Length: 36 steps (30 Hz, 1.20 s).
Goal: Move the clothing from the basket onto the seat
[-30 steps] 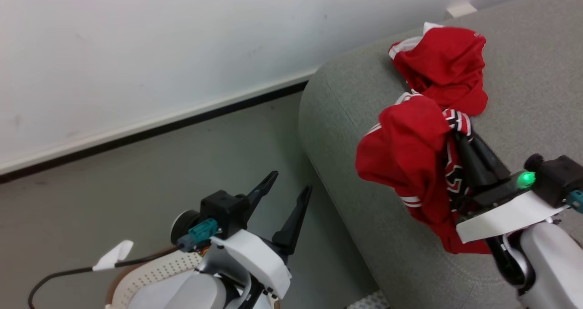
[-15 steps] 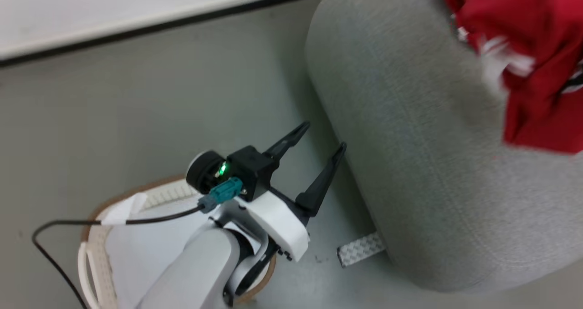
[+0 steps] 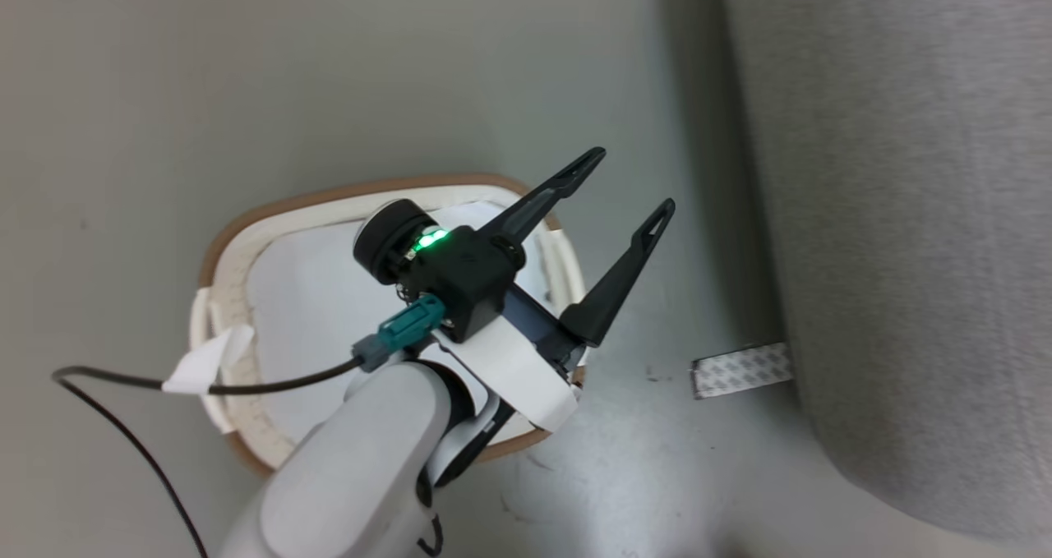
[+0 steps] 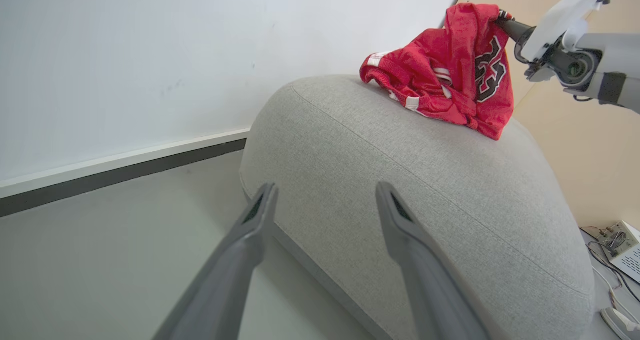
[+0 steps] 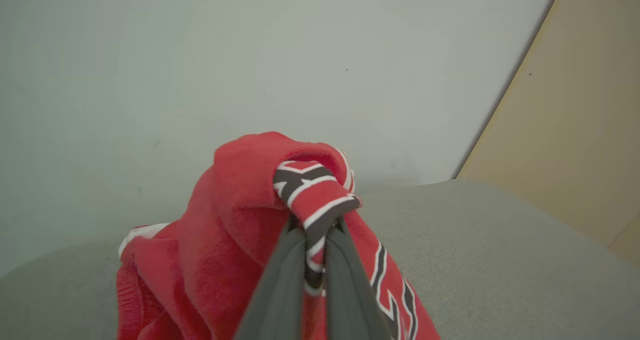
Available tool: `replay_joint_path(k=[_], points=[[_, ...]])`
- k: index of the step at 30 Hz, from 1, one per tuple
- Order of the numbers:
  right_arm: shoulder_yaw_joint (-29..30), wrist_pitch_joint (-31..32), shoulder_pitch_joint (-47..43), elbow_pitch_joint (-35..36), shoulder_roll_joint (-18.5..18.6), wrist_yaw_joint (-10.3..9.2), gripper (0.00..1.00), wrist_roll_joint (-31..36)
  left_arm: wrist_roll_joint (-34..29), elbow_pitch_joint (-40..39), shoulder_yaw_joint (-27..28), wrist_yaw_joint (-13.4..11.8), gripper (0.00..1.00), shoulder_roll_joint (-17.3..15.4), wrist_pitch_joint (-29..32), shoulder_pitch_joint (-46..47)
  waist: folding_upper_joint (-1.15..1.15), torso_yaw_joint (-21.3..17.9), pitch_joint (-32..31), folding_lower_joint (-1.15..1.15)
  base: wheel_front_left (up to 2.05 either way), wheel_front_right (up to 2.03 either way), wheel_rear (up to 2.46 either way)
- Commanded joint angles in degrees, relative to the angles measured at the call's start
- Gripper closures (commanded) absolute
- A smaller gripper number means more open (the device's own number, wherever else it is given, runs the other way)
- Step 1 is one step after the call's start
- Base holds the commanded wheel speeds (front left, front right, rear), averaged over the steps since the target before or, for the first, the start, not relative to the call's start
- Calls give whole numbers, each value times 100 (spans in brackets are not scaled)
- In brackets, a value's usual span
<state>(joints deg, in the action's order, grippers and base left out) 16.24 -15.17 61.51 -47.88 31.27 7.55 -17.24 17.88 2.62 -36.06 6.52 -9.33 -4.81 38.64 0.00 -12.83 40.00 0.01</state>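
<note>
1. Change since one second ago: the head camera has swung downward. The basket (image 3: 329, 196), then only an edge at the bottom of the head view, now lies almost whole directly beneath the left claw (image 3: 634, 180). Its fingers are spread and empty, as before.
2. A plain white pad (image 3: 304, 295) lies inside the basket, below that claw's wrist. A grey patterned strip (image 3: 740, 369) lies on the floor to the claw's right, touching the foot of the seat (image 3: 904, 213).
3. The right claw (image 5: 317, 225) stays clenched on a fold of the clothing (image 5: 240, 215), as it was a second ago, the fabric bunched over its fingertips.
4. From the left claw (image 4: 326, 187), the clothing (image 4: 440, 79) sits well ahead and above, heaped on the crown of the seat (image 4: 400, 190), its top fold lifted by the right claw (image 4: 505, 25).
5. Readable marking: "23" in black with white outline, turned sideways on the garment just below the right claw. No brand or other label is legible.
</note>
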Motion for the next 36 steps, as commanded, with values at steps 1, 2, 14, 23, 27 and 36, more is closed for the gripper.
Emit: replay_joint_path(k=[1, 2, 14, 23, 27, 36], points=[[120, 5, -159, -83, -112, -13, 0, 116, 33, 41, 20, 2, 0, -9, -71, 12, 0, 188, 126, -1, 0, 0, 0], [262, 4, -239, -106, -195, -13, 0, 236, 52, 86, 33, 2, 0, -17, -135, -19, 0, 197, 94, -1, 0, 0, 0], [402, 4, -2408, 1843, -1665, -13, 0, 747, 246, 534, 627, -490, 0, -391, -880, -880, 0, -68, -1171, -1, 0, 0, 0], [-248, 4, -4153, 3323, -2166, -13, 0, 901, 332, 770, 1279, -939, 0, -436, -1032, -1971, 0, 3, -2392, -1, 0, 0, 0], [-534, 5, -4781, 3690, -2372, -13, 0, 1007, 274, 707, 1729, -1057, 0, -316, -1031, -2507, 0, 121, -2825, -1, 0, 0, 0], [-1159, 5, -5926, 3784, -2703, -13, 0, 1206, 54, 798, 2600, -947, 0, 32, -1034, -3566, 0, 395, -3676, -1, 0, 0, 0]])
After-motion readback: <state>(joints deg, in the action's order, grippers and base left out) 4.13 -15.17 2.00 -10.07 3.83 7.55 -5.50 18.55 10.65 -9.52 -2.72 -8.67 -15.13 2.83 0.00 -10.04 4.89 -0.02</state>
